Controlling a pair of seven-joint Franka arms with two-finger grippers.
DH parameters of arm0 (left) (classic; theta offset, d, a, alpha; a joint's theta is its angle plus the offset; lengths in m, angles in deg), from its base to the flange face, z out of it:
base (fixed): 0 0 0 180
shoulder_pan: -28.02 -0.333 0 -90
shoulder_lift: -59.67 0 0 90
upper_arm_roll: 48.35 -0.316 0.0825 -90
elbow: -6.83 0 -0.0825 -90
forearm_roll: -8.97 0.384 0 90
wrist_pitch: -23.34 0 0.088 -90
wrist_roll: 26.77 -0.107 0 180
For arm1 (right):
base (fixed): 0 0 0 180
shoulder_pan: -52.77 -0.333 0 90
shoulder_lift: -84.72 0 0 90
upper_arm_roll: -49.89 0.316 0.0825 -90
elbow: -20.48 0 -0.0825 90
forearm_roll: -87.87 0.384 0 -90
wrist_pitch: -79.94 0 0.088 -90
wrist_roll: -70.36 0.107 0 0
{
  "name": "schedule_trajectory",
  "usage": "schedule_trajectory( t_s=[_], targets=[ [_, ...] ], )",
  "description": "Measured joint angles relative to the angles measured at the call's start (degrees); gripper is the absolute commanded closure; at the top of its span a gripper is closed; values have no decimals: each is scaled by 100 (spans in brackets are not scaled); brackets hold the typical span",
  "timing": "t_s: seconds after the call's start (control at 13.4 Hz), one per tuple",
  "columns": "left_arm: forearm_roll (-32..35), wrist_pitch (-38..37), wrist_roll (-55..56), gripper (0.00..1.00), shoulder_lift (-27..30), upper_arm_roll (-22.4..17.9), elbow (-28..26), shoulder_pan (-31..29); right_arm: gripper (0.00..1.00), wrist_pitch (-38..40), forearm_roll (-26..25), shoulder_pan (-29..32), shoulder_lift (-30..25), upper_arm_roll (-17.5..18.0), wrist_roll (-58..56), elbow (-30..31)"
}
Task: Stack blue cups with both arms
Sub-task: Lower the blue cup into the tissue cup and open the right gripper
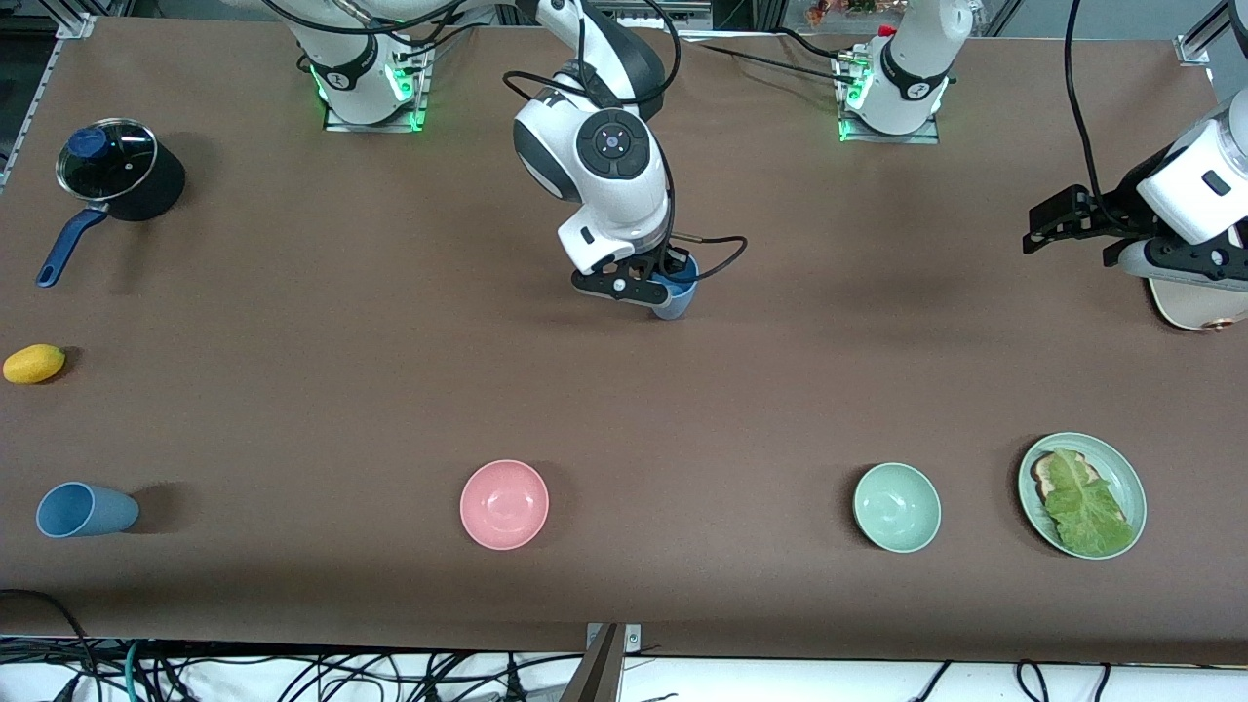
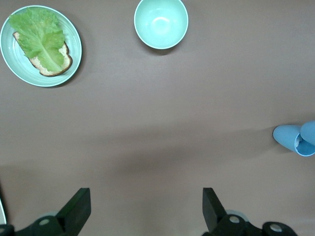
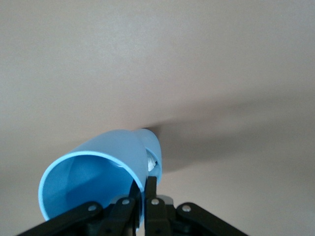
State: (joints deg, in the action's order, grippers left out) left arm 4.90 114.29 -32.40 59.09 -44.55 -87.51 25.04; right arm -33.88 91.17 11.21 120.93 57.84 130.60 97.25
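My right gripper [image 1: 663, 285] is over the middle of the table, shut on the rim wall of the brighter blue cup [image 1: 676, 297], one finger inside and one outside. The cup is tilted, low over the table. In the right wrist view the cup [image 3: 98, 164] fills the lower part and the gripper [image 3: 143, 189] pinches its wall. The greyer blue cup [image 1: 86, 510] stands upright near the front camera at the right arm's end. My left gripper [image 1: 1035, 231] is open and empty, up over the left arm's end; its wrist view shows its fingers [image 2: 78, 209] wide apart and the held cup [image 2: 295, 139].
A pink bowl [image 1: 504, 504], a mint-green bowl [image 1: 897, 507] and a green plate [image 1: 1129, 483] with bread and lettuce stand along the near side. A lidded black pot [image 1: 117, 171] and a yellow fruit [image 1: 34, 364] are at the right arm's end. A cream appliance [image 1: 1199, 307] sits under the left arm.
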Motion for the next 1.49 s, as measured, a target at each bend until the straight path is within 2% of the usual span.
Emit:
schedule_trajectory(
  t_s=[0.22,1.49],
  targets=[
    [0,0,0,0,-2,-1,8,-8,100,163,162,-2,0,-1,1,-33],
    [0,0,3,0,-26,-4,14,-153,100,286,219,-89,36,-1,244,-39]
  ],
)
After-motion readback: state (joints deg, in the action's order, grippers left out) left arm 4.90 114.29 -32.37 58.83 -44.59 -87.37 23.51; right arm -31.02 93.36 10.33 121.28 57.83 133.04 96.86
